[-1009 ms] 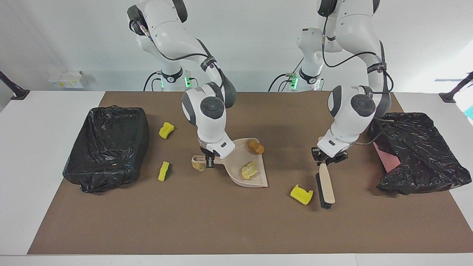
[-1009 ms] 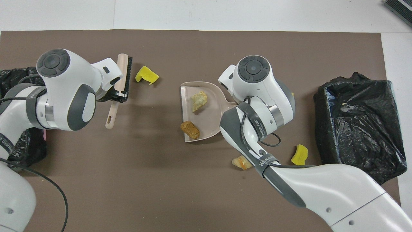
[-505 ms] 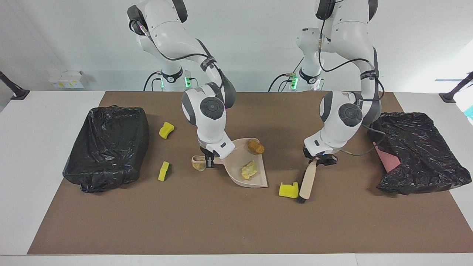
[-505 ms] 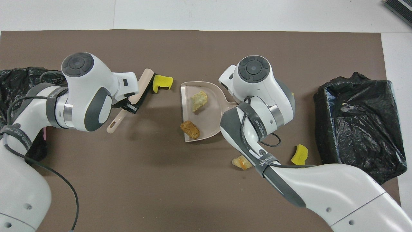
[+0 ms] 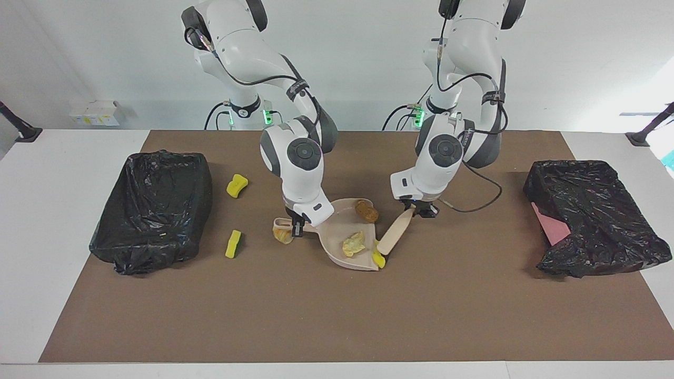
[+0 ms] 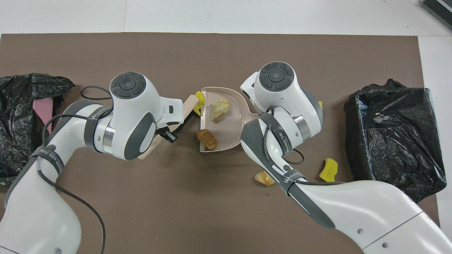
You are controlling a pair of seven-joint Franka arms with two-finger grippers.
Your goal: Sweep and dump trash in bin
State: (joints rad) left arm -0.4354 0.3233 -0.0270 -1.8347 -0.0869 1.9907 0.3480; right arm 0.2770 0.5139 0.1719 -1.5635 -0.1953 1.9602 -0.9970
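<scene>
Left gripper (image 5: pixel 416 211) clamped on brush (image 5: pixel 392 239), now against dustpan (image 5: pixel 337 251) lip, yellow sponge bit (image 5: pixel 378 259) pushed along.

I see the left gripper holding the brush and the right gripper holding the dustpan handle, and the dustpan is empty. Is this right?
Not quite. The dustpan is not empty: the facing view shows a brown chunk and a pale yellow piece in it. The left gripper does hold the brush, and the right gripper the handle.

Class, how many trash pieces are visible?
6 pieces: two in the dustpan, one at its mouth, one by its handle, two beside the bin at the right arm's end; more may be hidden.
</scene>
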